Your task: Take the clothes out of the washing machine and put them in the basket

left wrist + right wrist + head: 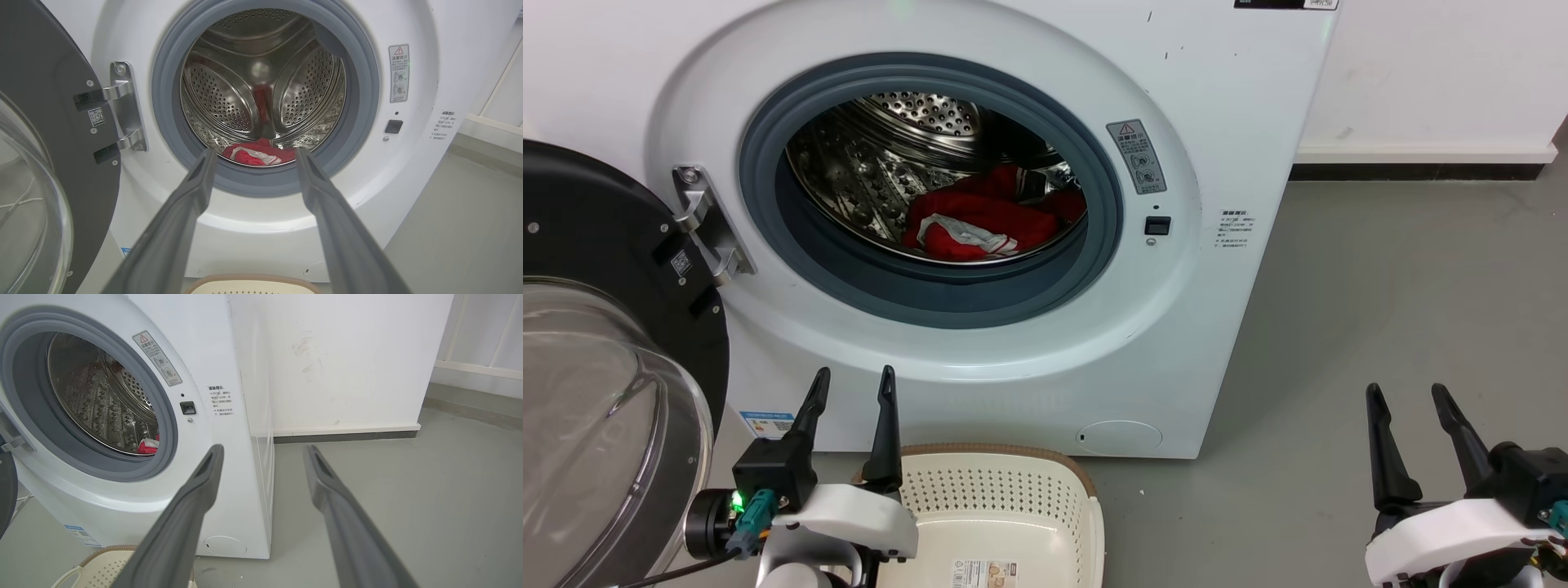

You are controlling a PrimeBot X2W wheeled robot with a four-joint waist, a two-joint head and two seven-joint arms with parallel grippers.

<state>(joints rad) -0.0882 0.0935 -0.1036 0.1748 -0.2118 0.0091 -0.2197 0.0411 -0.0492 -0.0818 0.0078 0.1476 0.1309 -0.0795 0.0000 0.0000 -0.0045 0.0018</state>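
While the clothes (992,219) lay in the washer (1217,122), the left end effector (854,374) and right end effector (1406,390) gaped empty; reaching inside seemed next.

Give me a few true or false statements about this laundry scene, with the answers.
1. The door of the washing machine stands open. True.
2. The clothes lie in the basket. False: they lie in the drum.
3. The left claw is shut on a garment. False: it is open and holds nothing.
4. The basket stands on the floor in front of the machine. True.
5. The right claw is open. True.
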